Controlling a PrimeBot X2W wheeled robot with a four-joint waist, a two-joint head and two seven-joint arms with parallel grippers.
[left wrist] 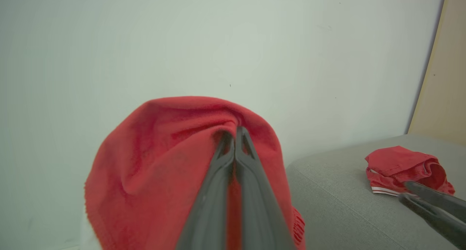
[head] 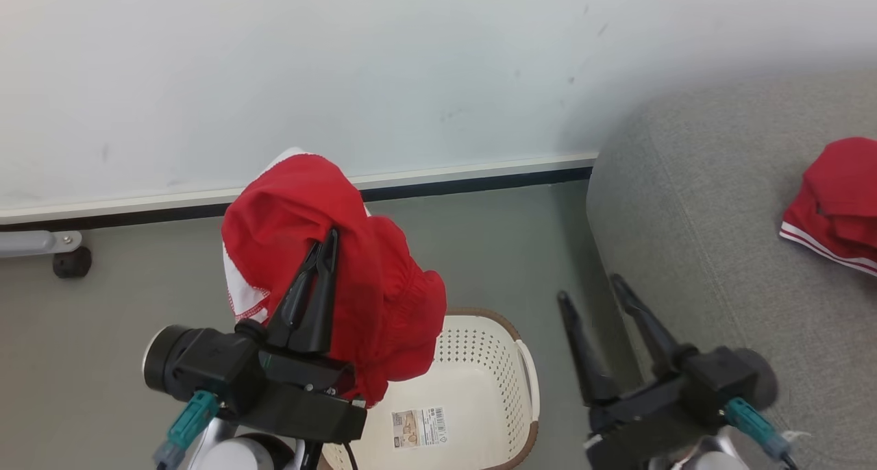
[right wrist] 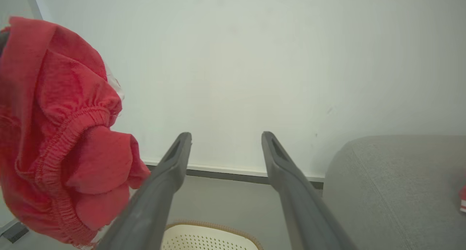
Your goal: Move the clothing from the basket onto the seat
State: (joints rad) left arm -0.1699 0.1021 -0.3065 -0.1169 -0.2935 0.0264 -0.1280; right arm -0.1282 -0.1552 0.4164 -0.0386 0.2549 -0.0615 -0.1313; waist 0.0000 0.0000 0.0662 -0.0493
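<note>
Above the half-hidden basket (head: pixel 488 352), left end effector (head: pixel 332 240) grips the clothing (head: pixel 384 299); right end effector (head: pixel 589 286) spread, empty.

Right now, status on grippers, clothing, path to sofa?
Left gripper shut on red clothing, clear of basket. Right gripper open, empty, between clothing and sofa. Second red garment on sofa.

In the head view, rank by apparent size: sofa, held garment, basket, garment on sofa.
1. grey fabric sofa
2. red bunched garment in left gripper; nearer the camera, so unsure against the basket
3. cream perforated basket, partly hidden
4. red white-striped garment, cropped
</note>
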